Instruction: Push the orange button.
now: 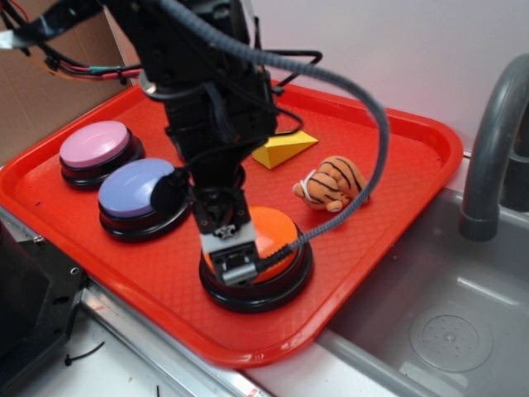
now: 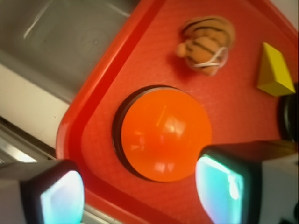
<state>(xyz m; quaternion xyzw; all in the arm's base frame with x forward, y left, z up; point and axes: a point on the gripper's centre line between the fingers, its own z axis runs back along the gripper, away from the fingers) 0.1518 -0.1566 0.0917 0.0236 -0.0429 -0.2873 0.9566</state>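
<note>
— Orange button at the near middle of the red tray, just right of the purple button; pink button farther back, plush tiger and yellow wedge beyond.

— Gripper?

— Low over the dome's near-left side, fingers spread in the wrist view, one pad overlapping the cap's edge, the other off to the side. Pinching nothing. Not touching: just above.

— Step in hand?

— Probably the descent onto the cap, press not clearly made. Next, likely straight down, perhaps shifted toward the dome's centre to avoid sliding off the glossy curve.

— Any writing, labels, brands?

— None readable on buttons, tray or arm.
</note>
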